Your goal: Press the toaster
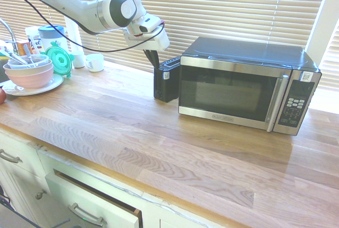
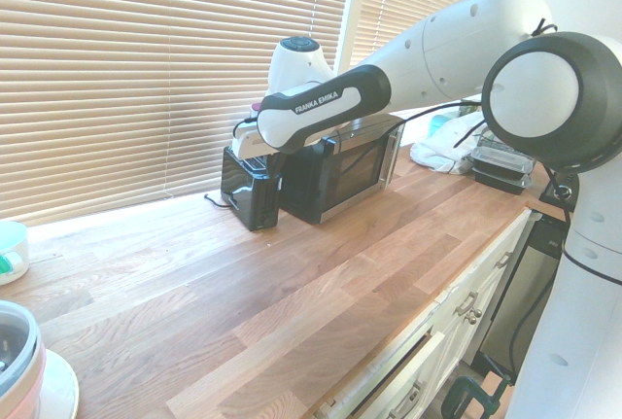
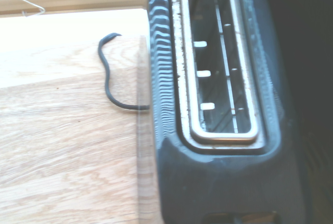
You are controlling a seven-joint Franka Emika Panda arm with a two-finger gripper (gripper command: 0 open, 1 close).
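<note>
Toaster (image 1: 167,84) beside microwave (image 1: 241,88), shut tool (image 1: 153,65) close by — contact unclear

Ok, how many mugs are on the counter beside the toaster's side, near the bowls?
2: one white mug nearest the toaster, another just behind it, by the green lid. Others may be hidden.

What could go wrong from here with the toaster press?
The toaster stands right beside the microwave, so a sideways slip of the gripper might knock the microwave or shove the toaster into it.

The toaster's slot is open on top; fingertips coming down off target could dip in there instead of pressing the lever.
</note>
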